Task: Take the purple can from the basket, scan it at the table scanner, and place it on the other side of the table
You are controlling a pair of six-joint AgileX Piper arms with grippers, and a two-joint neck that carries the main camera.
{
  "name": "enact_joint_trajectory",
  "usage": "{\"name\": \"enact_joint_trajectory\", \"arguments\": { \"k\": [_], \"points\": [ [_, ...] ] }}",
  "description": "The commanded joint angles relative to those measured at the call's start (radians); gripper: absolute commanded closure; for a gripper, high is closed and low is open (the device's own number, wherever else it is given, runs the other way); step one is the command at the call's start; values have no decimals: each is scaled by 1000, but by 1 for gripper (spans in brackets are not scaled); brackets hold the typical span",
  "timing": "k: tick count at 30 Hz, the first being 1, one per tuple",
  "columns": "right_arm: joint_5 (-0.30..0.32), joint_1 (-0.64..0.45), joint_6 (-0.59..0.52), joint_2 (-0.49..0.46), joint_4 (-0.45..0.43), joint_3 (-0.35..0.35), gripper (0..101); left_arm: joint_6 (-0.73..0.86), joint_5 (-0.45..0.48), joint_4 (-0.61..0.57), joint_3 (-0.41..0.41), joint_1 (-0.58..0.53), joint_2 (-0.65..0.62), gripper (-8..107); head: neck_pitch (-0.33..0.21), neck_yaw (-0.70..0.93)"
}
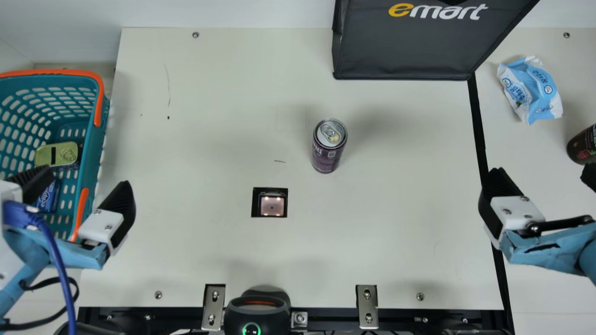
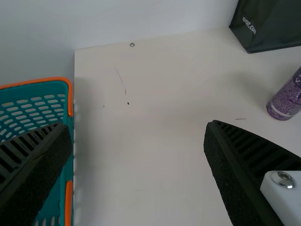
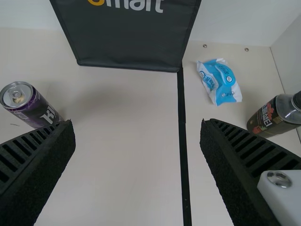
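- Evidently the first stage is over: the purple can (image 1: pixel 328 149) is out of the basket (image 1: pixel 96 139), with no claw on it.
- Left claw (image 1: pixel 84 179): fingers spread wide, nothing between them, hanging over the side of the basket, which holds a gold tin (image 1: pixel 57 154) and a blue packet (image 1: pixel 48 197).
- Right claw (image 1: pixel 542 172): also wide apart and gripping nothing, above the black strip (image 1: pixel 478 125) on the tabletop (image 1: pixel 209 260).
- Between the two claws, well apart from both and a little farther out, the can stands upright on the tabletop; the scanner window (image 1: pixel 272 206) lies near it, on the left claw's side.
- Probably this is the handover between fetching and delivering; whether the scan is done, I cannot tell.
- Next, I judge, the right claw should go left to the can, straddle its body and close, passing it over the window if it is unscanned.
- After that, it calls for a carry past the strip, to set the can down near the blue-and-white pouch (image 1: pixel 531 90) and dark bottle (image 1: pixel 584 144), beyond the right claw; a knock could topple the can.
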Motion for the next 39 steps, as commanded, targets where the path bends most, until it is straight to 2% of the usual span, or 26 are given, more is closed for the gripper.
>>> {"name": "enact_joint_trajectory", "arguments": {
  "k": [1, 8, 16, 21, 24, 31, 35, 39],
  "points": [
    [0, 0, 0, 0, 0, 0, 6, 0, 0, 0, 0, 0, 0, 9, -30, 2],
    [0, 4, 1, 4, 1, -2, 6, 0, 0, 0, 0, 0, 0, 9, -30, 2],
    [11, 89, -67, 83, 34, -13, 6, 0, 0, 0, 0, 0, 0, 9, -30, 2],
    [11, 132, -143, 137, 103, -1, 6, 0, 0, 0, 0, 0, 0, 9, -30, 2],
    [11, 149, -197, 166, 179, 12, 6, 0, 0, 0, 0, 0, 0, 9, -30, 2],
    [11, 94, -328, 241, 346, 30, 6, 0, 0, 0, 0, 0, 0, 9, -30, 2],
    [3, 73, -377, 285, 384, 31, 6, 0, 0, 0, 0, 0, 0, 9, -30, 2],
    [-32, 103, -375, 325, 382, 40, 6, 0, 0, 0, 0, 0, 0, 9, -30, 2]
  ]
}}
